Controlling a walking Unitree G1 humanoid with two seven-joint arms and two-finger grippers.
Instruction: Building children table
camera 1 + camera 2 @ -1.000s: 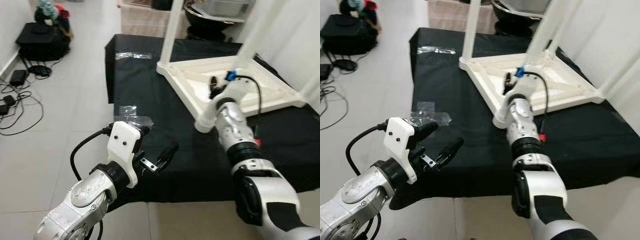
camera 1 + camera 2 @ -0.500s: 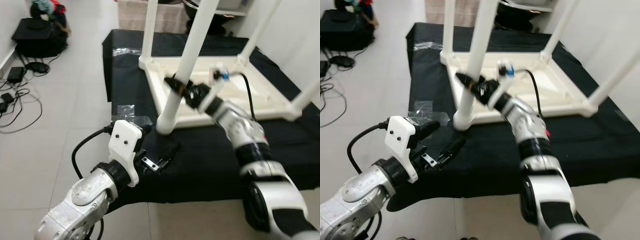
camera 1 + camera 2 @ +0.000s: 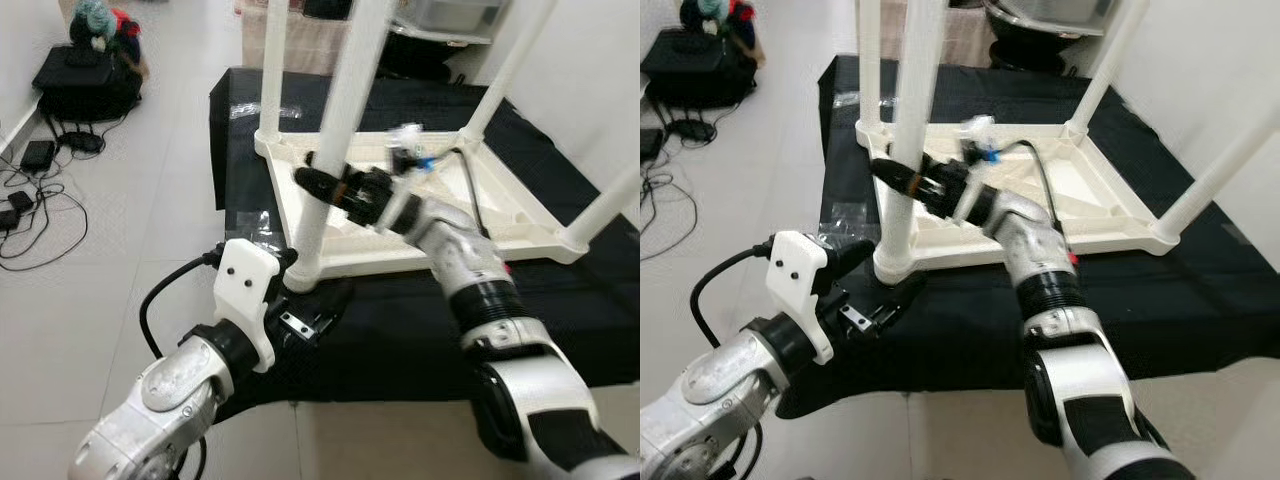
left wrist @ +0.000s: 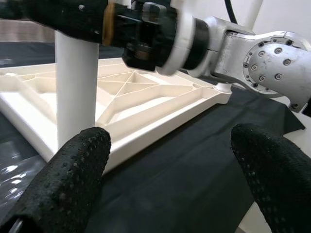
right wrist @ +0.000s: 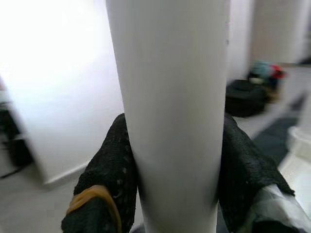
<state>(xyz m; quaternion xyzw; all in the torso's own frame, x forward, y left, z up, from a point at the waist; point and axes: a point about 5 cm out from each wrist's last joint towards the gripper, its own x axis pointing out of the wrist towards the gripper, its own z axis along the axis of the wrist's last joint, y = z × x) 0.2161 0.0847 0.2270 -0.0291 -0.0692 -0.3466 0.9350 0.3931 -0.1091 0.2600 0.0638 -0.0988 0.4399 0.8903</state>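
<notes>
Four legs: white children's table (image 3: 420, 215) lies upside down on a black cloth (image 3: 400, 320), its round legs standing up from the corners of the ribbed underside.
Near leg: table leg (image 3: 335, 140) rises from the corner closest to the robot, at the left front of the tabletop.
Right gripper: right gripper (image 3: 325, 185) reaches across from the right and clamps this leg partway up; in the right wrist view a black finger (image 5: 109, 179) presses on each side of the white tube.
Left gripper: left gripper (image 3: 310, 310) sits low over the cloth just before the foot of the same leg, fingers spread apart with nothing between them; left wrist view shows one dotted fingertip (image 4: 73, 170) near the leg's base.
Cloth: covers a low surface on the tiled floor (image 3: 120, 260).
Tape: strips of clear tape are stuck on the cloth's left edge.
Far left: black bag (image 3: 85, 80) and cables (image 3: 35, 200) on the floor by the wall.
</notes>
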